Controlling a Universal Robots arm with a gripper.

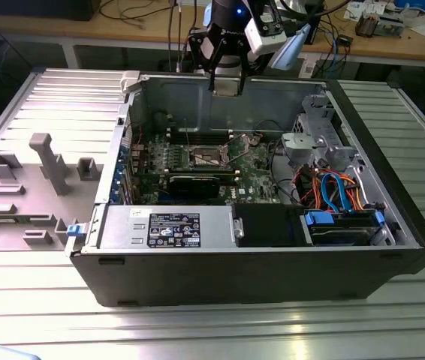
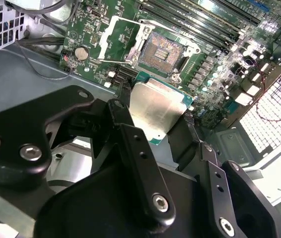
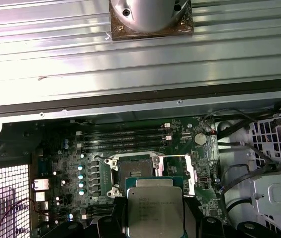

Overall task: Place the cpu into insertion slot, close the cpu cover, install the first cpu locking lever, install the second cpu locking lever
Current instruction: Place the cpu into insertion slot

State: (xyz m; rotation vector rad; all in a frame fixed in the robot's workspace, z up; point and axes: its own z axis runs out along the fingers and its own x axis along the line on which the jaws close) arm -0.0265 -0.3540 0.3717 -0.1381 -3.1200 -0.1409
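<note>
Exterior view overlooks computer case [image 1: 235, 277], both wrist views nearer — sharing insertion slot [image 2: 163, 49] [image 3: 133, 171]

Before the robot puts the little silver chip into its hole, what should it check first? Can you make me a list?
1. Chip held firmly: the gripper pinches the cpu by two opposite edges. Ok.
2. Hole free: the insertion slot has nothing lying in it. Ok.
3. Lid out of the way: the cpu cover is swung open beside the slot. Ok.
4. Chip over the hole: in both wrist views the cpu sits off to one side of the slot, and in the exterior view the gripper hangs high by the case's back wall. Not ok.
5. Chip turned the right way for the slot: cannot tell.
</note>
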